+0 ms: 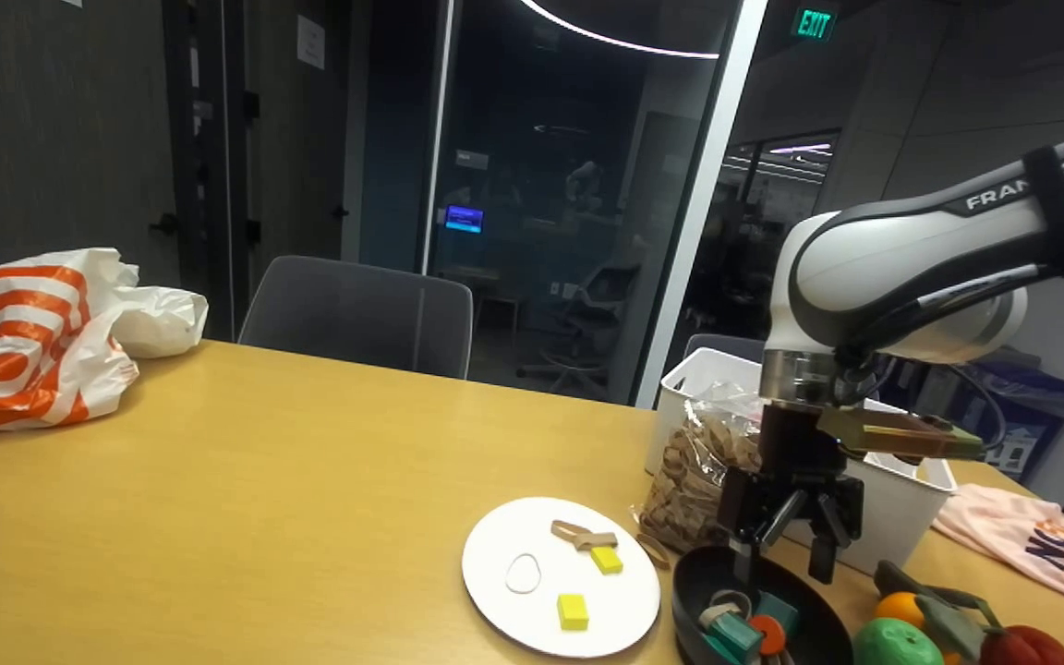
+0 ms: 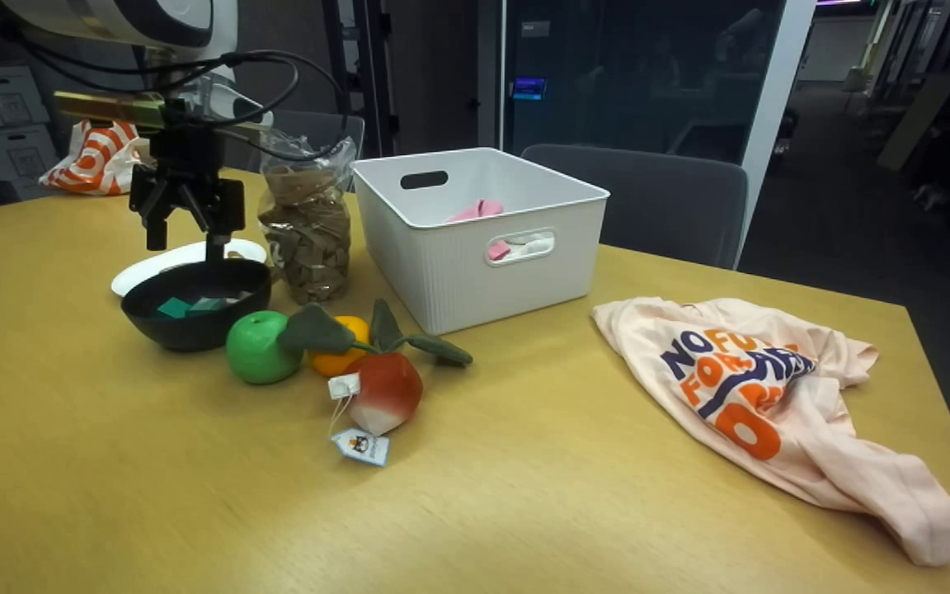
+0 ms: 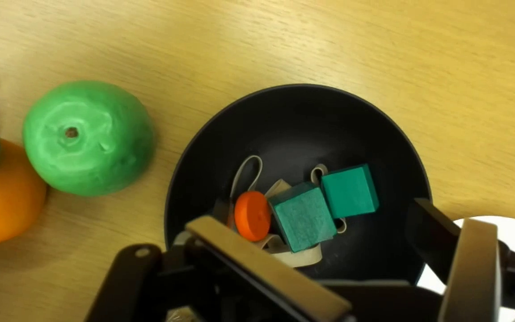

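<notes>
Jaws wide apart with nothing held between them, the black gripper points down over the far part of the black bowl; whether it touches the rim cannot be told. It hangs from the white arm, which comes in from the right in an exterior view.

Inside the bowl, as the wrist view shows, sit a duller teal block, a brighter teal block close against it on the right, and an orange disc to their left, with tan bands looped around and under them.

In an exterior view, the white plate lies just left of the bowl. It bears a near yellow block, a far yellow block beside brown strips, and a thin pale loop toward its left side. A stray strip lies on the table between the plate and the clear bag, which is packed with similar strips and stands next to the white bin. Pink cloth shows inside that bin.

Right of the bowl, in both exterior views, are the green apple, the orange fruit and the red toy vegetable. Farther right, a pale pink garment with printed lettering lies rumpled. At the far left rests the white plastic bag with orange rings.
</notes>
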